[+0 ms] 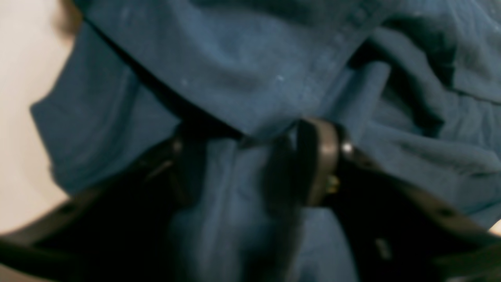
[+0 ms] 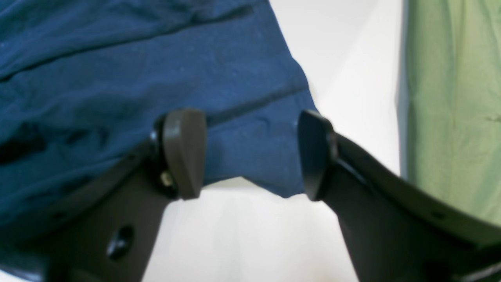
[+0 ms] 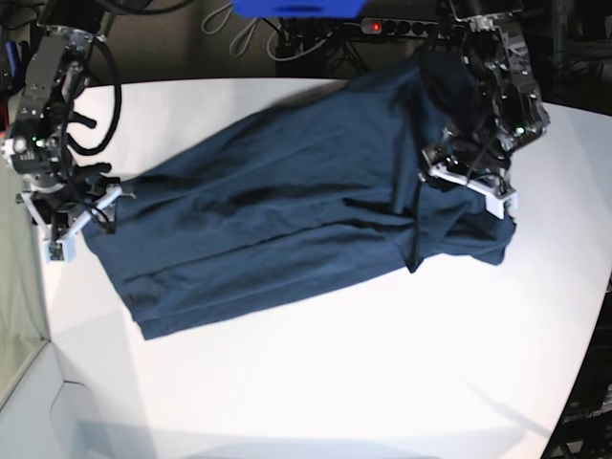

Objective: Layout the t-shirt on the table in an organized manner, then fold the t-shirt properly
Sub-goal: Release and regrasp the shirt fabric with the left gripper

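White table [image 3: 335, 363], shirt [image 3: 287, 220] spread across. Left gripper [image 1: 250, 152] closing on bunched cloth (blurry view). Right gripper [image 2: 250, 152] gaping, straddling shirt corner, nothing held.

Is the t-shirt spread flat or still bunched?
Partly spread. The t-shirt lies mostly flat on the table, but it is bunched and creased under the left gripper.
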`<state>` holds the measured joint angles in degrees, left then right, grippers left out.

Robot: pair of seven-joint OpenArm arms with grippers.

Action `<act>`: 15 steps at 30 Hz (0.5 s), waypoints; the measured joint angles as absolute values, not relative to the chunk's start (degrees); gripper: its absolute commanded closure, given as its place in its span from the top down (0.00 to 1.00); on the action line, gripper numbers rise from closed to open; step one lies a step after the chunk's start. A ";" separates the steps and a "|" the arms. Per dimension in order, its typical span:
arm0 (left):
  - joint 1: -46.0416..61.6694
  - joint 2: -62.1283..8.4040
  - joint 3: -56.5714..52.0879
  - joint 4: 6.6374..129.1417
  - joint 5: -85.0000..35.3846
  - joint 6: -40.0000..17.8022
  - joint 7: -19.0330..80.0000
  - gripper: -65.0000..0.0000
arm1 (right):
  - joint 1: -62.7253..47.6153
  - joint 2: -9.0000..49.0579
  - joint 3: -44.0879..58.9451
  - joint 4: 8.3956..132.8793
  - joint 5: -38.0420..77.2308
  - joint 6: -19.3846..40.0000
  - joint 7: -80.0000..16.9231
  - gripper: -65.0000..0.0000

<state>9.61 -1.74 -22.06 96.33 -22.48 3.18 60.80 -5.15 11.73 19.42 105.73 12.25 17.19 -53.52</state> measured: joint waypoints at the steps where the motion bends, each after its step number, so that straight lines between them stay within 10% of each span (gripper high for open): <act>1: 9.61 -1.72 -22.00 96.29 -22.48 3.18 59.96 0.44 | -5.13 11.73 19.42 105.73 12.25 17.21 -53.52 0.59; 15: 9.32 -1.72 -22.06 97.01 -22.50 3.20 58.19 0.35 | -6.07 11.73 19.42 101.93 12.27 17.19 -53.32 0.59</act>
<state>9.32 -1.72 -22.06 97.01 -22.50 3.20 58.19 -6.07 11.73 19.42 101.93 12.27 17.19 -53.32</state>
